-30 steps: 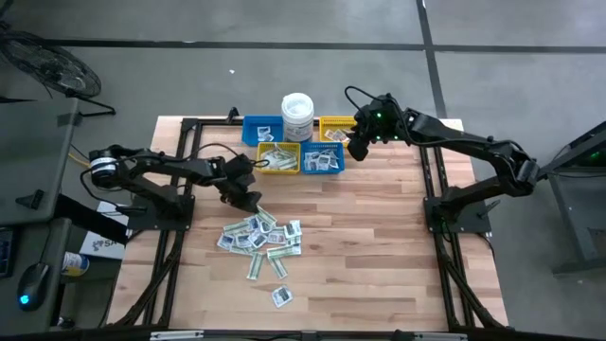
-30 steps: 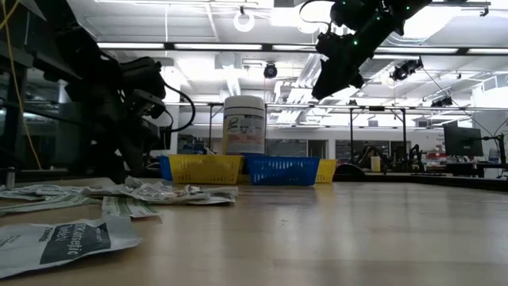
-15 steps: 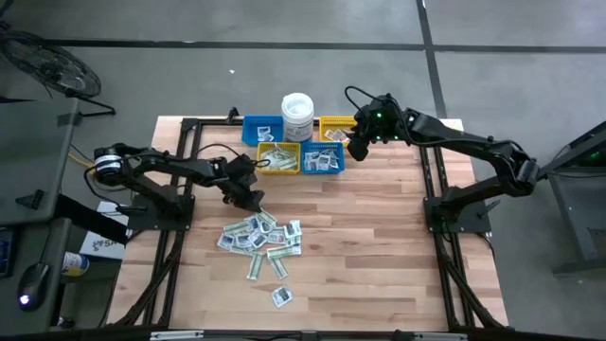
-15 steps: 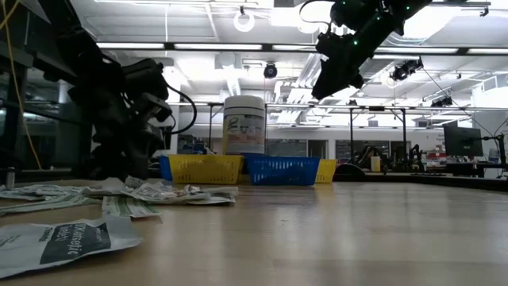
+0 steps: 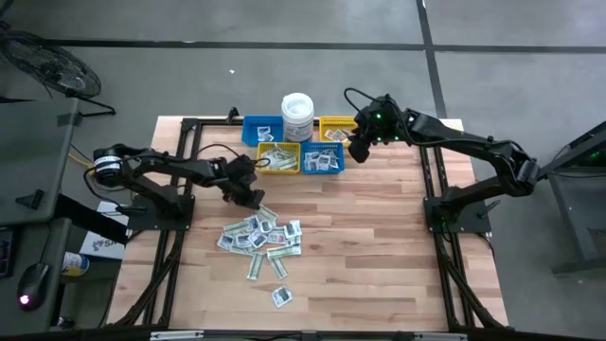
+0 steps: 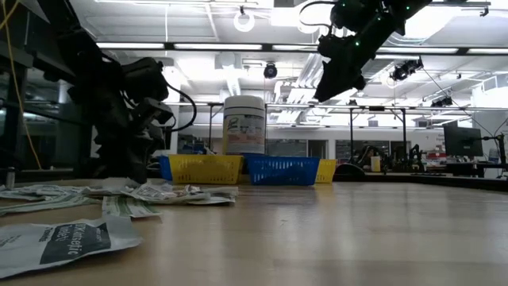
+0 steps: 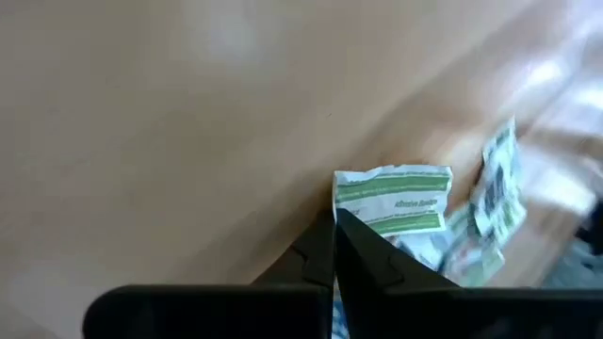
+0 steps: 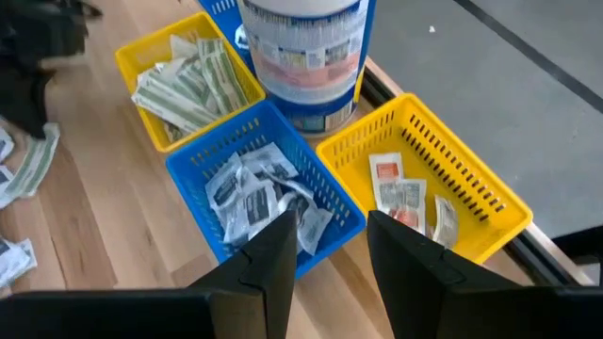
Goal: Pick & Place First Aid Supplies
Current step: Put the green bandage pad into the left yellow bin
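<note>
The first aid supplies lie as a loose pile of small paper packets (image 5: 260, 237) on the wooden table (image 5: 379, 218), with one stray packet (image 5: 281, 296) nearer the front. My left gripper (image 5: 252, 201) is at the pile's far left edge, shut on a green-and-white strip packet (image 7: 394, 198). My right gripper (image 5: 358, 150) hangs open above the bins, over the edge of the yellow bin of red-printed packets, touching nothing. My left gripper pinches the strip packet between its two fingertips at one short end (image 7: 343, 209), near a corner. The fingers slant down onto it from the table's left. The rest of the packet reaches out beyond the fingertips, about flat. Whether it is clear of the table I cannot tell.
At the far edge stand a white lidded tub (image 5: 297, 116), a yellow bin (image 8: 188, 80) with green strips, the yellow bin (image 8: 424, 188) with red-printed packets and two blue bins, one with white packets. Bare wood lies to the right of the pile.
My left gripper has stayed at the pile's far left edge, tipped slightly, and shut its fingers on the strip packet. My right arm has kept still.
</note>
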Tool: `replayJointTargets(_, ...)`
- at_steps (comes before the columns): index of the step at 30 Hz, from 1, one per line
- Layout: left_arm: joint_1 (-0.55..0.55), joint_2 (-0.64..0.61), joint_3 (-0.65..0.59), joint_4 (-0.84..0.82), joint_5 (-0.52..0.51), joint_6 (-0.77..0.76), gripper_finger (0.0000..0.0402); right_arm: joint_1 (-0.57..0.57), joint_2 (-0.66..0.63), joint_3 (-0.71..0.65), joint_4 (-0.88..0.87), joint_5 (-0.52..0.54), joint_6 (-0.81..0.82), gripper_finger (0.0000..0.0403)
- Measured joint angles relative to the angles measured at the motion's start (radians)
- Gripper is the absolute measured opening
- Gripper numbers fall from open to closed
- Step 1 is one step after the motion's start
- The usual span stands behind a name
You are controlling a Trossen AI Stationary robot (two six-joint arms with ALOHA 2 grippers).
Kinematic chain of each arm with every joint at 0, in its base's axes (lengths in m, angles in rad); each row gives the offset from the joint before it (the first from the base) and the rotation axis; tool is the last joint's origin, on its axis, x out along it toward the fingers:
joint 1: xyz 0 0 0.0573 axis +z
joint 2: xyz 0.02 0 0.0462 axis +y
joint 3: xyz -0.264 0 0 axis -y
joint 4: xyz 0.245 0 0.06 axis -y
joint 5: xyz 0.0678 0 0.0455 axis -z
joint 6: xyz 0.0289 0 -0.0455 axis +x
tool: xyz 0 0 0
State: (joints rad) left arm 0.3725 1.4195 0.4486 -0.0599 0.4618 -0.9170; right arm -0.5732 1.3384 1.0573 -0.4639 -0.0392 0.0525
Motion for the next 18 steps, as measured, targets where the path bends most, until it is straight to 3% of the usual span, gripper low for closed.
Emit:
replayJointTargets(9, 0.0, -0.146, 0.062, 0.004, -0.067, 0.003, 0.0001, 0.0, -0.045, 0.0, -0.083, 0.006, 0.023, 0.0126)
replayJointTargets(18, 0.0, -0.233, 0.17, 0.01, -0.317, -0.001, 0.0, 0.0, -0.07, 0.0, -0.091, 0.004, 0.045, 0.0126)
